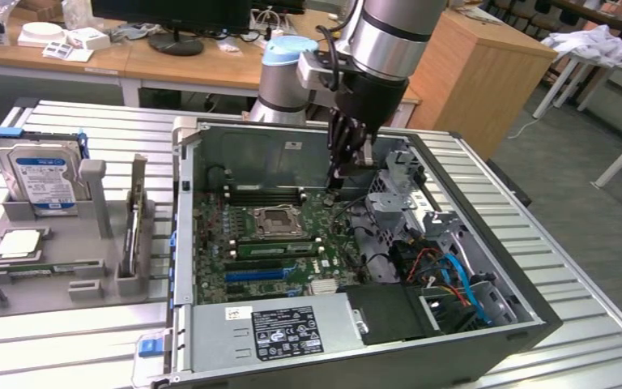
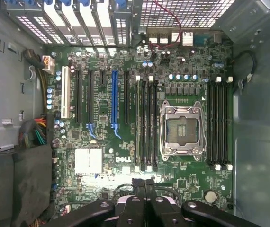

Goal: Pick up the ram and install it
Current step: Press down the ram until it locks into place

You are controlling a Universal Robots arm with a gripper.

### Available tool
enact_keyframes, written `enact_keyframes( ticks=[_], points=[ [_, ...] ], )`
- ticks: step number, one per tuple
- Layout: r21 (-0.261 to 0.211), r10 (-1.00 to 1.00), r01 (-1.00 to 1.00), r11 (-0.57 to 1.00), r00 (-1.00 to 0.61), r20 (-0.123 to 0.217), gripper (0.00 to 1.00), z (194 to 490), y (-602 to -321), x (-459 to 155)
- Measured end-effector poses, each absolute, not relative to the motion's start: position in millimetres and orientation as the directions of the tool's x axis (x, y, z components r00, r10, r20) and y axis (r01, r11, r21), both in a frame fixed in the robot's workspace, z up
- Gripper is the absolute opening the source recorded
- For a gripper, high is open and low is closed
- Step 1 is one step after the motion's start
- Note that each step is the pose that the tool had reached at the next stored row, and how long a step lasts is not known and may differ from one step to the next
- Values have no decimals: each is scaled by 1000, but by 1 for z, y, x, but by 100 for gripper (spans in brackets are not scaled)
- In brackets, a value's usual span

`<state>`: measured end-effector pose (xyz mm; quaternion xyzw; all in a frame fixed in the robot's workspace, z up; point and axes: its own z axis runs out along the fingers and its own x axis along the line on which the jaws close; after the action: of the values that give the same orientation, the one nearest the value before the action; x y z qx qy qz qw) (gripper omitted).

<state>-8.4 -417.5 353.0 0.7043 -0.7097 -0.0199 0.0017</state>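
We have the gripper (image 1: 338, 180) hanging inside the case (image 1: 289, 154), over the far right of the motherboard (image 1: 220, 277), its jaws pinched together on nothing. The ram (image 1: 276, 248) looks to us to be lying in the slot just on the near side of the CPU socket (image 1: 279, 219). Seating it well, we reckon, means pressing straight down and evenly until both ends go home.

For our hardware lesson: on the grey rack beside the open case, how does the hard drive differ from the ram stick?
The hard drive is a broad silver block with a blue label; the ram stick is a thin, narrow strip. The hard drive faces the exterior view; the ram stick stands on its long edge, nearly edge-on. Both stand in the grey rack, away from the gripper inside the case.
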Motion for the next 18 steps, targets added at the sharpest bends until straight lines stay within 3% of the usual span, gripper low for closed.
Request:
enact_keyframes(
  ticks=[18],
  points=[
    [31, -1000, -1000, 8, -8, -18, 11, 342, -417, -8]
  ],
)
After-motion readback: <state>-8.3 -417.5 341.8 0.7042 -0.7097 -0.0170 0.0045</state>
